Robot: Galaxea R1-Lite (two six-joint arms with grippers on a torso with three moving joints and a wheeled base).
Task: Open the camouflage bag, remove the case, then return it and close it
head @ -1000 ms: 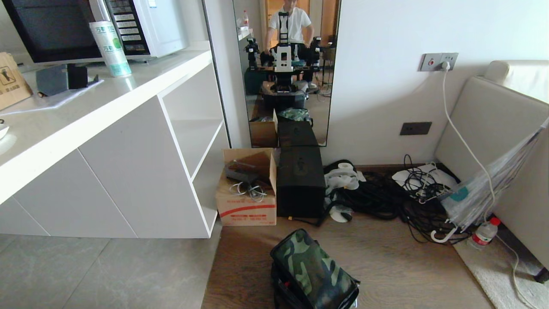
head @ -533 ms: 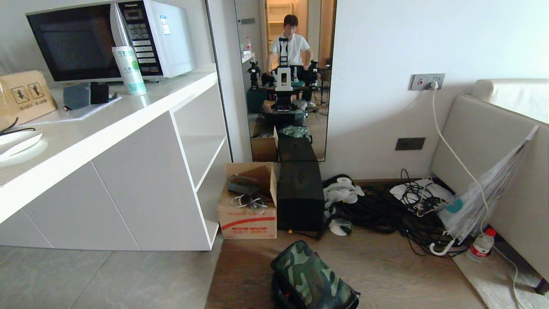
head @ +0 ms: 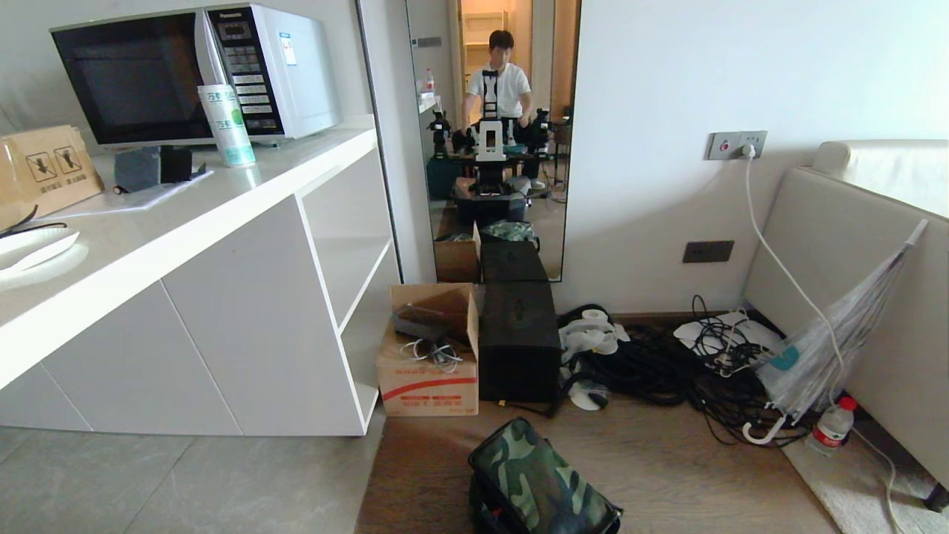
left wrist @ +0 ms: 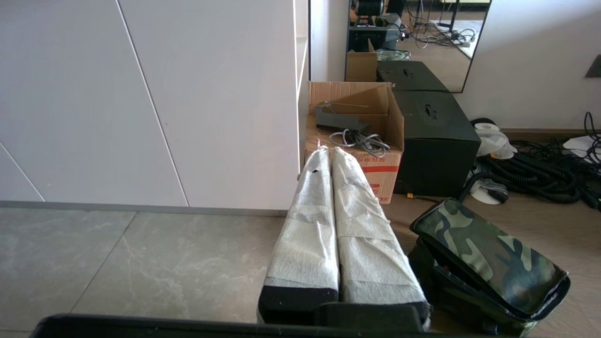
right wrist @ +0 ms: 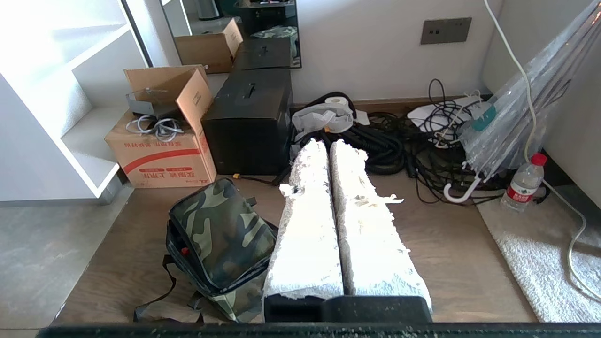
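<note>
The camouflage bag (head: pixel 537 482) lies on the wooden floor at the bottom edge of the head view, its lid down. It also shows in the left wrist view as the bag (left wrist: pixel 488 256) and in the right wrist view as the bag (right wrist: pixel 220 230). The case is hidden; only a small red spot (right wrist: pixel 184 251) shows in the gap under the lid. My left gripper (left wrist: pixel 327 150) is shut and empty, hovering left of the bag. My right gripper (right wrist: pixel 327 142) is shut and empty, to the bag's right. Neither arm appears in the head view.
Behind the bag stand an open cardboard box (head: pixel 428 356) and a black cube-shaped box (head: pixel 519 345) below a wall mirror (head: pixel 493 133) reflecting a person. A white cabinet (head: pixel 222 297) is left. Tangled cables (head: pixel 667 363), an umbrella (head: pixel 830 348) and a water bottle (head: pixel 830 426) lie right.
The whole head view has slid downward as the camera tipped up; more of the microwave and mirror shows. Nothing on the floor has moved.
</note>
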